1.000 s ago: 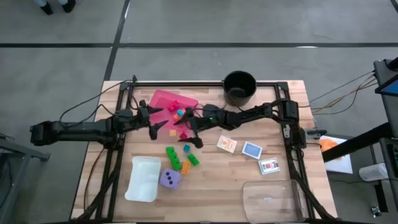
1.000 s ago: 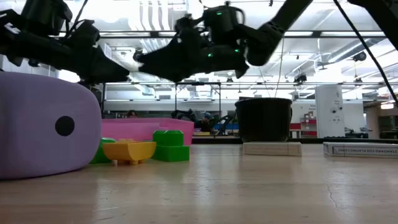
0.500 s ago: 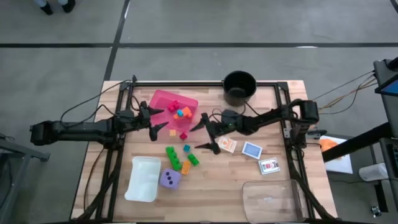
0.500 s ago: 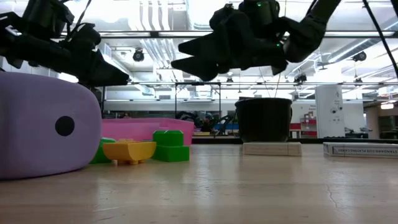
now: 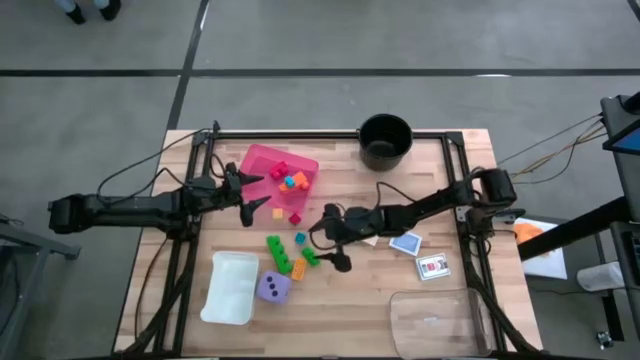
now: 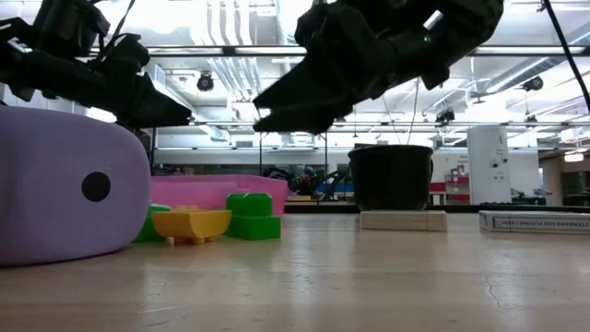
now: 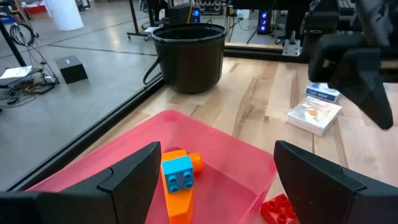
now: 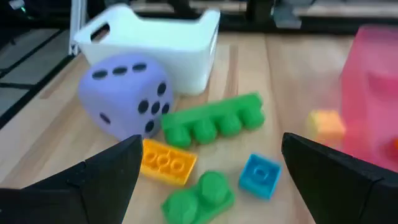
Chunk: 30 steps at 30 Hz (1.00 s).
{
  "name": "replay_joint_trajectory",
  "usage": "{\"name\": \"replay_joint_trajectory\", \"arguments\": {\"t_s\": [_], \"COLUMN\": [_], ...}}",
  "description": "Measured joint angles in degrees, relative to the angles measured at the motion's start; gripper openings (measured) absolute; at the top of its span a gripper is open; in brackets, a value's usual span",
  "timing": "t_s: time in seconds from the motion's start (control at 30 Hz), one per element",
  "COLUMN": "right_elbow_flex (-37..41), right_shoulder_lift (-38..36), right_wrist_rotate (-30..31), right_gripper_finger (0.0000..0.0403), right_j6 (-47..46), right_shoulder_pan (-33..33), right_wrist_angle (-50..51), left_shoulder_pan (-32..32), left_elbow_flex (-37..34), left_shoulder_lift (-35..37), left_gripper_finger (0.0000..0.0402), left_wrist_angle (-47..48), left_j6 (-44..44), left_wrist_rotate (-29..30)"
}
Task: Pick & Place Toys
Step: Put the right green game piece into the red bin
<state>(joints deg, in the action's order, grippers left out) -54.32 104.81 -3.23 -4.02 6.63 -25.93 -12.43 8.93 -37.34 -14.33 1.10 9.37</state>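
Right gripper (image 5: 333, 239) has swung over, open and empty, beside the green brick (image 5: 311, 257).

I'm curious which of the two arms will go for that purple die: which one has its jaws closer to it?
The right. The right gripper hovers just beyond the bricks beside the purple die, while the left gripper waits farther off by the pink tray.

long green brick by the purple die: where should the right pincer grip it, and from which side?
Come straight down with the open right pincer and close across the narrow width of the long green brick, at mid-length. It lies flat, studs up, with bare table along only one long side; the die sits near one end.
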Motion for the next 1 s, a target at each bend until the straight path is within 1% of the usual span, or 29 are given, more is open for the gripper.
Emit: {"name": "replay_joint_trajectory", "arguments": {"t_s": [0.17, 0.3, 0.53, 0.73, 1.0], "right_elbow_flex": [-1.8, -2.8, -4.2, -6.2, -9.5], "right_shoulder_lift": [2.4, 3.7, 7.0, 9.7, 11.1], "right_wrist_rotate": [4.7, 8.5, 10.3, 11.8, 15.5], "right_gripper_finger": [0.0381, 0.0381, 0.0381, 0.0381, 0.0381], "right_j6": [-4.6, -6.4, -10.3, -10.8, -11.1], "right_shoulder_pan": [2.1, 3.8, 5.3, 5.7, 5.7], "right_wrist_angle": [4.0, 6.3, 6.6, 8.0, 16.2], "left_shoulder_pan": [0.0, 0.0, 0.0, 0.0, 0.0], "left_elbow_flex": [0.0, 0.0, 0.0, 0.0, 0.0], "left_shoulder_lift": [0.0, 0.0, 0.1, 0.1, 0.1], "left_gripper_finger": [0.0316, 0.0316, 0.0316, 0.0316, 0.0316], "left_wrist_angle": [0.0, 0.0, -0.4, -0.5, -0.6], "left_j6": [0.0, 0.0, -0.2, -0.3, -0.5], "left_wrist_rotate": [0.0, 0.0, 0.0, 0.0, 0.0]}}
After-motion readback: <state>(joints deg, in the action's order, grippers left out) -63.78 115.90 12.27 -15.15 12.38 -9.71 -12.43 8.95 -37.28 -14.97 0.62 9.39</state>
